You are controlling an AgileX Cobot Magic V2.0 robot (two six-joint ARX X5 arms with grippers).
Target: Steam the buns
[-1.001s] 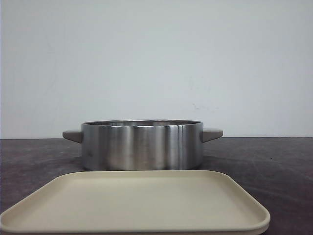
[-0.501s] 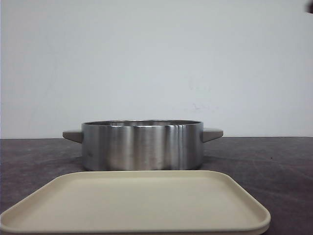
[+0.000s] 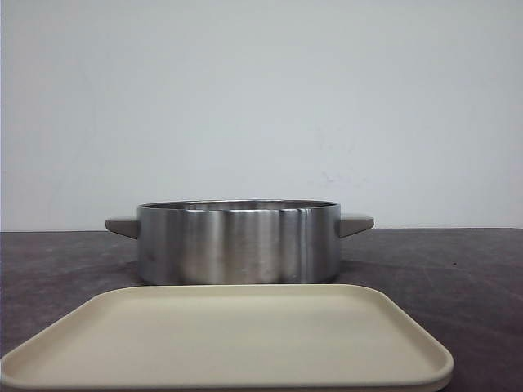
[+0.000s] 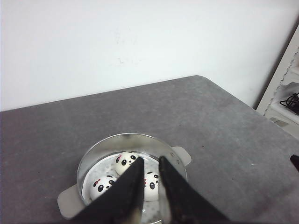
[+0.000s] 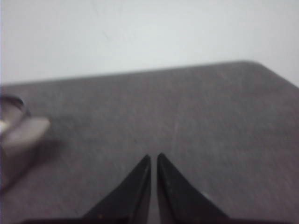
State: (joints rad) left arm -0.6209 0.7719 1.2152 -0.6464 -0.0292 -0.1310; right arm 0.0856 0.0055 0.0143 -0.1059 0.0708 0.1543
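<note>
- Front view: a stainless steamer pot [image 3: 239, 242] with two grey side handles stands on the dark table [image 3: 458, 269], just behind an empty beige tray [image 3: 229, 339]. Neither arm shows here, and the pot's wall hides whatever lies inside.
- Left wrist view: the left gripper [image 4: 148, 163] is held high and back from the pot [image 4: 88, 158], pointing nearly level towards it, its black fingers [image 4: 131, 186] a narrow gap apart with nothing between them. Three of the buns [image 4: 125, 163] are visible on the perforated insert, panda faces up; the fingers cover part of the pot, so a fourth may sit behind them, but I cannot tell. The buns lie below and past the fingertips, well apart from them.
- Judgement: loading looks done or nearly so. If a lid follows, none is in view; the fingers are already well clear of the rim, so the arm need not rise.
- Right wrist view: blurred. The right gripper [image 5: 153, 157] has its tips almost touching, holding nothing, over bare table [image 5: 210, 121]. The pot's handle [image 5: 25, 133] sits off to one side, well apart.
</note>
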